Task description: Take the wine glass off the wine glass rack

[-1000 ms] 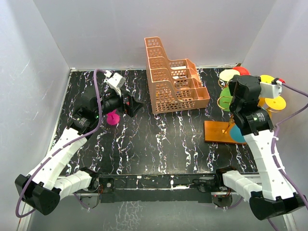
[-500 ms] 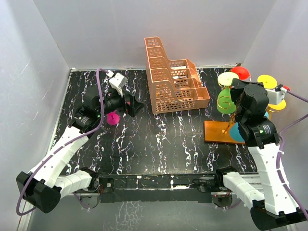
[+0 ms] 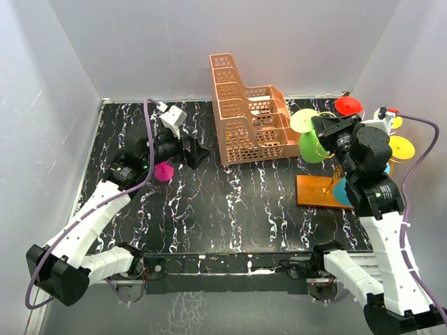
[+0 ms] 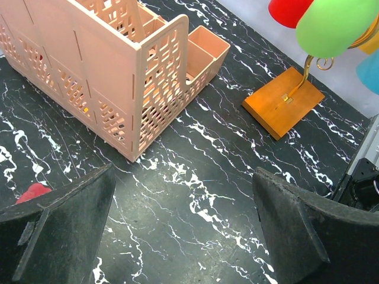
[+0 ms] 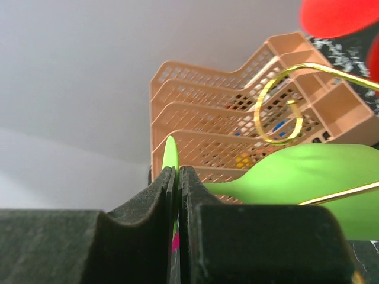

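The wine glass rack has an orange-brown base (image 3: 320, 190) and gold wire arms; it also shows in the left wrist view (image 4: 283, 102). A green wine glass (image 3: 311, 146) hangs upside down at the rack's left side. My right gripper (image 3: 326, 128) is shut on its flat green foot (image 5: 171, 155). Its bowl (image 5: 308, 171) hangs below, with a gold wire arm (image 5: 340, 193) running across it. A curled gold hook (image 5: 278, 115) above it is empty. Red (image 3: 348, 105), yellow (image 3: 400, 147) and teal (image 3: 341, 193) glasses hang on the rack. My left gripper (image 3: 191, 152) is open and empty over the table (image 4: 183, 236).
A peach-orange lattice basket (image 3: 250, 118) stands at the back middle, just left of the green glass. A pink glass (image 3: 163, 172) lies on the black marbled table under my left arm. Grey walls close in the back and both sides.
My right gripper has swung left with the green glass, carrying it away from the rack's stem toward the basket. The left arm has barely moved.
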`<state>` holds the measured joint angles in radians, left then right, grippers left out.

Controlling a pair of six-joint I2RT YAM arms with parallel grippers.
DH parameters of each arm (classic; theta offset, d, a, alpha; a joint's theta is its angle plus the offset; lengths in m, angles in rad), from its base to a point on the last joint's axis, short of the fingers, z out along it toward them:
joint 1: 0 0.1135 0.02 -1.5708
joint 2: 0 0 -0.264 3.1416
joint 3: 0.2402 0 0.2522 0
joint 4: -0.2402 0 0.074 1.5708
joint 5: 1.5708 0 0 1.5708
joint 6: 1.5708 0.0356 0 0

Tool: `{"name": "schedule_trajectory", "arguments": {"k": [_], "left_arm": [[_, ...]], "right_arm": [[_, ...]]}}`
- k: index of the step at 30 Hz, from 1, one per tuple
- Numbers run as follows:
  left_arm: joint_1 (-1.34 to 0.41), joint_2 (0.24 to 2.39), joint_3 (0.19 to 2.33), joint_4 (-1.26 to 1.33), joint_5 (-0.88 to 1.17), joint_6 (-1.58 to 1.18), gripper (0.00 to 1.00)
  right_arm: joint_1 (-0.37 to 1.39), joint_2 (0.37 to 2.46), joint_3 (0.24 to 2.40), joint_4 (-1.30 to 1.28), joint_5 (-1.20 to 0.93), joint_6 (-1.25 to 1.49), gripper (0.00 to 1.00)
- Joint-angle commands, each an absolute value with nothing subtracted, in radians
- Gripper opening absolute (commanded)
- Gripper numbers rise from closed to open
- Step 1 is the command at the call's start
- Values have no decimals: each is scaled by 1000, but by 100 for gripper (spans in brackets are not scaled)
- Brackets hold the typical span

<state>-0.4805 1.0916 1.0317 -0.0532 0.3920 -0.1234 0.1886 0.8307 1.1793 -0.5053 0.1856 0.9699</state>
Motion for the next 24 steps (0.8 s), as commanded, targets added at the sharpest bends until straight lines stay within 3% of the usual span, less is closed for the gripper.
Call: {"name": "schedule_trajectory", "arguments": {"k": [1, 7, 15, 20, 24], "left_arm": [[-483, 1094, 1029, -36, 387, -121, 97], [-485, 1112, 1017, -19, 379, -136, 97], [-484, 1142, 982, 20, 334, -144, 97], [-483, 1136, 975, 42, 312, -224, 97], [-483, 1100, 910, 136, 352, -439, 97]], "right_arm": [[187, 795, 1185, -339, -39, 816, 8], [186, 780, 1170, -252, -322, 792, 8], [187, 752, 1034, 91, -759, 909, 8], [186, 719, 1020, 120, -848, 916, 8], [187, 628, 897, 318, -793, 1067, 8]]}}
